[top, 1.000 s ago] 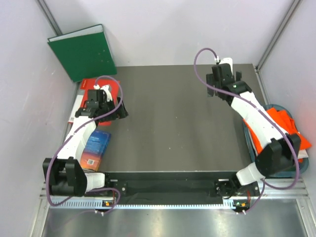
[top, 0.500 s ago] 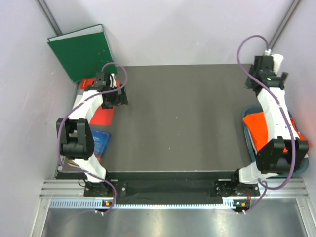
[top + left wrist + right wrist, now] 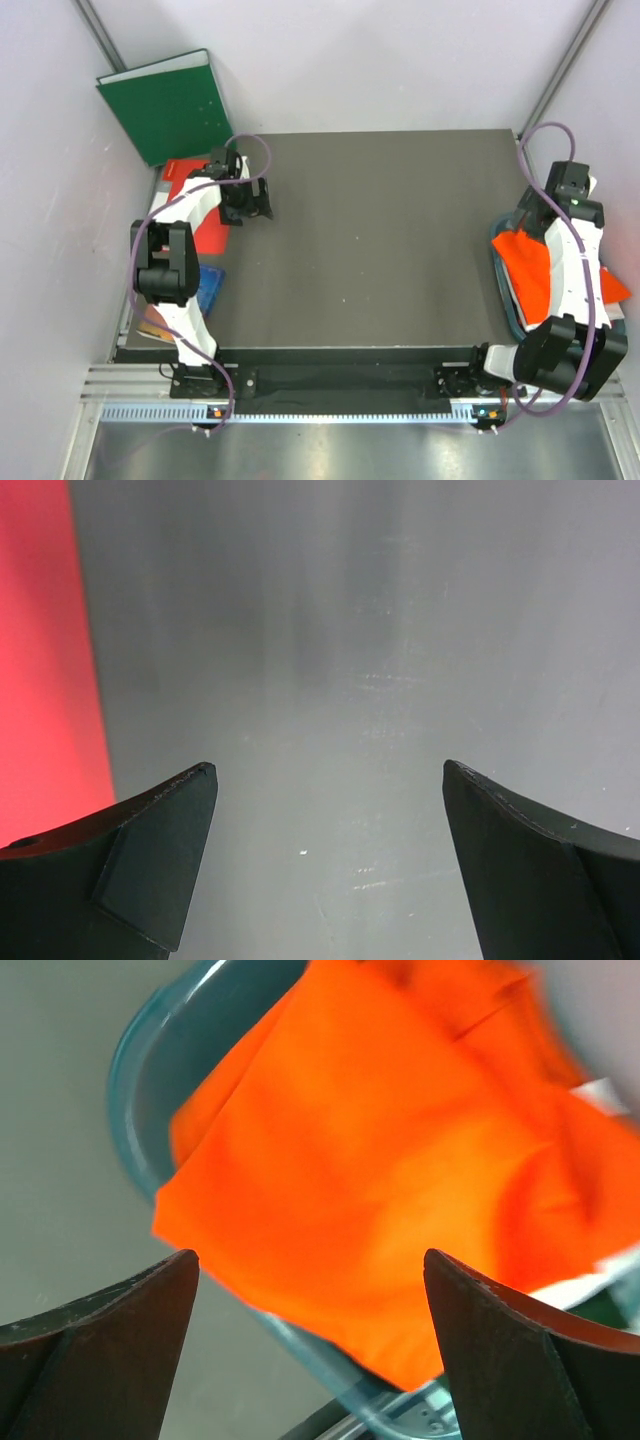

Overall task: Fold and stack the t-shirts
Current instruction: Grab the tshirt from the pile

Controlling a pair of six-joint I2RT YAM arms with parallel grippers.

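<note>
Both spread empty: the right gripper (image 3: 310, 1257) above the orange t-shirt (image 3: 380, 1160), the left gripper (image 3: 330, 767) beside the red folder (image 3: 40, 660)

The surface (image 3: 370, 240) is open across its middle. At its right edge a teal bin (image 3: 504, 295) holding an orange t-shirt (image 3: 528, 262) obstructs; at its left, a red folder (image 3: 208, 232).

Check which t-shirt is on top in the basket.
The orange t-shirt: it drapes over the rim of the teal basket, covering the white t-shirt, of which only a sliver shows.
</note>
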